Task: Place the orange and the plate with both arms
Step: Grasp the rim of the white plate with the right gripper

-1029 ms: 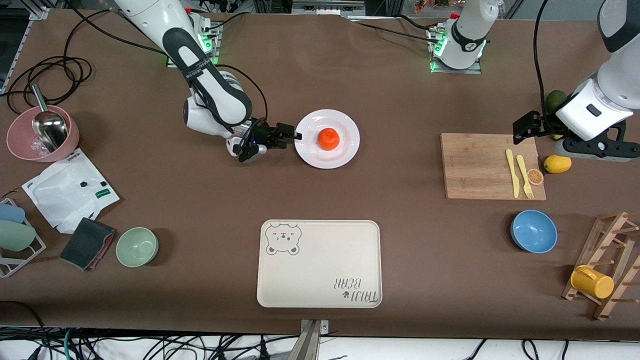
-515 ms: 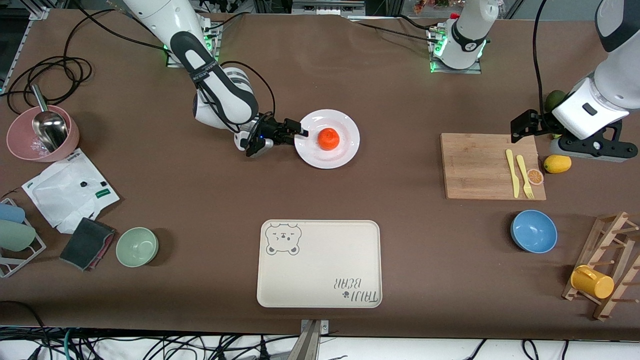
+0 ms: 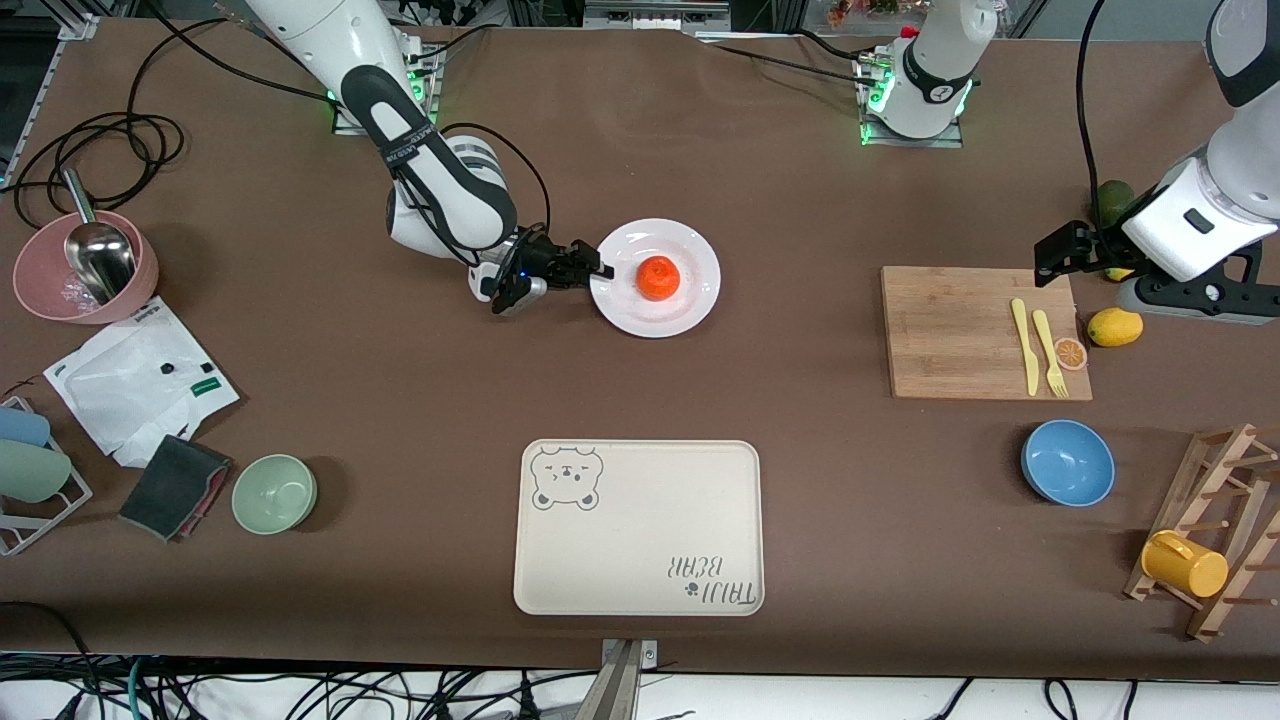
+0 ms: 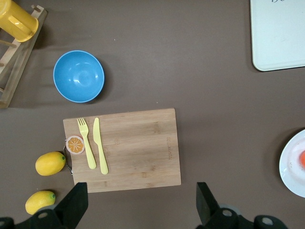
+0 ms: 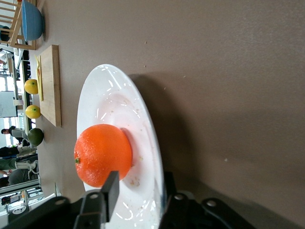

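Observation:
The orange sits in the middle of the white plate, which rests on the table midway between the arms. My right gripper is at the plate's edge toward the right arm's end, closing on the rim with one finger above and one below. In the right wrist view the orange lies on the plate just past my right gripper. My left gripper is open and empty, up over the table beside the cutting board; its own view shows it empty.
A cream bear-printed tray lies nearer the front camera than the plate. The cutting board carries a yellow knife and fork and an orange-slice disc. Lemons, a blue bowl, a green bowl and a mug rack stand around.
My right gripper has moved up to the plate and is closing on its rim; the plate has shifted very slightly. My left gripper has drifted a little toward the left arm's end.

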Controlling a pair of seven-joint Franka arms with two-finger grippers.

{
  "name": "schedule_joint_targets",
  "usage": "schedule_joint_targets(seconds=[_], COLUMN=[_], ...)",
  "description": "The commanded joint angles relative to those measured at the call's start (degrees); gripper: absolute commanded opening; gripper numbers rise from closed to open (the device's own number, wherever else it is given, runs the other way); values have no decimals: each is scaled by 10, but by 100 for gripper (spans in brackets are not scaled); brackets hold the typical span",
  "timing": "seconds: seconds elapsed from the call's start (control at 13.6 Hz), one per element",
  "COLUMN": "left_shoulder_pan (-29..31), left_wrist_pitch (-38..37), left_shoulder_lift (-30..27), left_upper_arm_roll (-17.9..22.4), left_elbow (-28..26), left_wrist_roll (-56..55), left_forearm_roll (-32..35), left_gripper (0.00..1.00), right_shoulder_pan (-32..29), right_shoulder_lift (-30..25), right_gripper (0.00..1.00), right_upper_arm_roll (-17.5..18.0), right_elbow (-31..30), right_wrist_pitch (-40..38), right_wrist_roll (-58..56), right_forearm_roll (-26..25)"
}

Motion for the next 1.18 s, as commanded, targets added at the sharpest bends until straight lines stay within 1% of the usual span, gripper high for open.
schedule_joint_targets(seconds=[0.0,0.22,0.37,0.44,0.51,0.81,1.03,1.1], left_shoulder_pan=[3,3,2,2,3,4,4,4], left_wrist_pitch=[-4,-4,-4,-4,-4,-4,-4,-4], left_shoulder_lift=[-7,-6,-7,-7,-6,-6,-6,-6], left_upper_arm_roll=[0,0,0,0,0,0,0,0], left_elbow=[-5,-6,-5,-6,-6,-5,-5,-5], left_wrist_roll=[17,16,15,15,14,12,13,14], left_forearm_roll=[-4,-7,-7,-7,-8,-8,-8,-8], left_gripper=[100,100,100,100,100,100,100,100], right_shoulder_pan=[-1,-1,-1,-1,-1,-2,-13,-25], right_shoulder_lift=[6,14,16,18,20,23,23,24], right_gripper=[36,23,7,2,0,0,0,0], right_upper_arm_roll=[5,5,5,5,5,4,-1,-1], right_elbow=[5,5,5,5,5,7,33,44], right_wrist_pitch=[8,9,9,9,8,8,4,1], right_wrist_roll=[-26,-49,-50,-55,-58,-58,-49,-46], right_forearm_roll=[13,16,16,17,17,17,13,10])
